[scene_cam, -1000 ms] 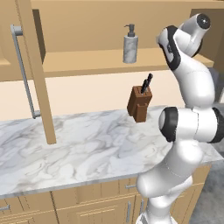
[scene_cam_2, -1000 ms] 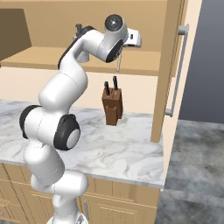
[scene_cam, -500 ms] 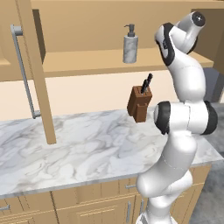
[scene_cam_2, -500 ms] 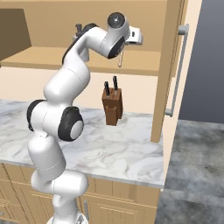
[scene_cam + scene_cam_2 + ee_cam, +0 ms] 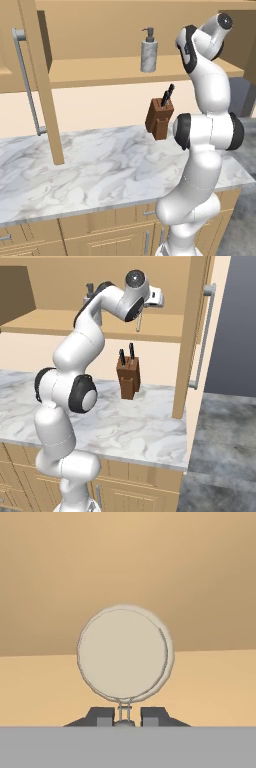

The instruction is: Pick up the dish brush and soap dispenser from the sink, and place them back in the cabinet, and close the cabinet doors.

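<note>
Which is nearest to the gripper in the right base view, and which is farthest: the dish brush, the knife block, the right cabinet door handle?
1. Dish brush, held in the shut gripper, hanging below it.
2. Right cabinet door handle, off to the right.
3. Knife block, down on the counter.

A knife block on a swirly stone counter

A brown wooden knife block [image 5: 159, 118] stands on the counter [image 5: 95, 170], near the back wall. Black knife handles [image 5: 168, 94] stick up out of its top, and they lean a little. From the right side you can see two of the handles [image 5: 126, 355]. The counter is white and grey with swirls, like marble. The wall [image 5: 110, 108] behind the block is a soft peach colour. Under the counter there are tan wooden drawers [image 5: 80, 232] with short silver handles [image 5: 146, 242]. Off to the right, the floor [image 5: 220, 456] is dark grey and looks like stone.
</note>
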{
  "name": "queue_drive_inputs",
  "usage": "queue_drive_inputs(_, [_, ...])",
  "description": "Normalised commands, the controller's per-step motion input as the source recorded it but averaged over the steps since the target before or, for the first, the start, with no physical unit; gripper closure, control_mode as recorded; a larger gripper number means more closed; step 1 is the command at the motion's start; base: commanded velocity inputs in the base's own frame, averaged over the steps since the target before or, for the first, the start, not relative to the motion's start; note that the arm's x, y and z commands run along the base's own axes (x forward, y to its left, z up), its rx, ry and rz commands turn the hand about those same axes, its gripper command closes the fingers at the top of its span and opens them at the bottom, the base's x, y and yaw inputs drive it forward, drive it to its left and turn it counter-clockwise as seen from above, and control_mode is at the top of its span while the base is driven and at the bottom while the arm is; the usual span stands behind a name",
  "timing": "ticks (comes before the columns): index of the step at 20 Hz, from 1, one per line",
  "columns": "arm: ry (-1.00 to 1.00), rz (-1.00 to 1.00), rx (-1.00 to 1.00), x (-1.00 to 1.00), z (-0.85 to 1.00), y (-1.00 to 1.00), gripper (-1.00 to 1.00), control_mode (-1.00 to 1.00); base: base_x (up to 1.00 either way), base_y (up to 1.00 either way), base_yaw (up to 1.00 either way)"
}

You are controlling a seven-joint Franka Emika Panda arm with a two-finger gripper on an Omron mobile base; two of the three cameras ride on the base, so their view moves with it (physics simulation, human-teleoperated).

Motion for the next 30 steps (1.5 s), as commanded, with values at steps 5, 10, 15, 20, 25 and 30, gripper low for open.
queue_drive_inputs(5, [-0.04, 0.0, 0.0, 0.02, -0.16, 0.0, 1.0, -1.0, 0.0, 0.0, 0.0])
queue_drive_inputs(10, [-0.11, 0.0, 0.0, 0.0, -0.23, 0.0, 1.0, -1.0, 0.0, 0.0, 0.0])
queue_drive_inputs(15, [-0.09, 0.0, 0.0, 0.02, -0.16, 0.0, 1.0, -1.0, 0.0, 0.0, 0.0])
queue_drive_inputs(20, [-0.03, 0.0, 0.0, 0.15, -0.1, 0.0, 1.0, -1.0, 0.0, 0.0, 0.0])
queue_drive_inputs(25, [0.0, 0.0, 0.0, 0.31, -0.05, 0.0, 1.0, -1.0, 0.0, 0.0, 0.0])
queue_drive_inputs(30, [0.0, 0.0, 0.0, 0.23, -0.02, 0.0, 1.0, -1.0, 0.0, 0.0, 0.0])
